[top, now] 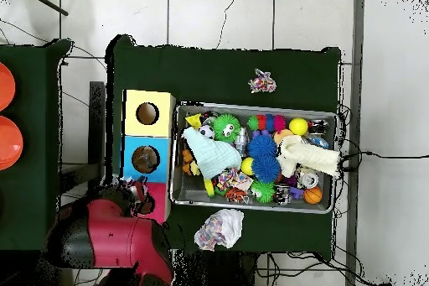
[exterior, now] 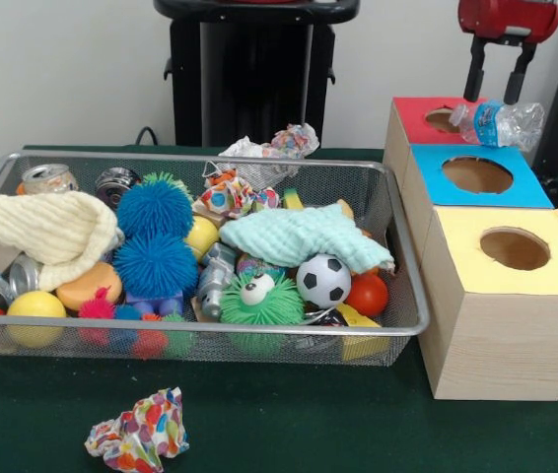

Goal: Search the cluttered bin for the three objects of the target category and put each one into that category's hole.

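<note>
Bottle (exterior: 499,124) of crushed clear plastic with blue markings lies across the red box's hole (exterior: 443,119), just under my gripper (exterior: 499,86), whose two fingers stand apart above it without touching it, as far as I can tell. I judge this the drop-off step: the bottle looks perched on the rim, not yet through. Next I should nudge or let it fall in, then return to the wire basket (exterior: 409,258) on the counter. My arm hangs over the red box.

A green-covered table (top: 226,73) on a white tiled floor (top: 390,90), pale wall (exterior: 62,69) behind
</note>
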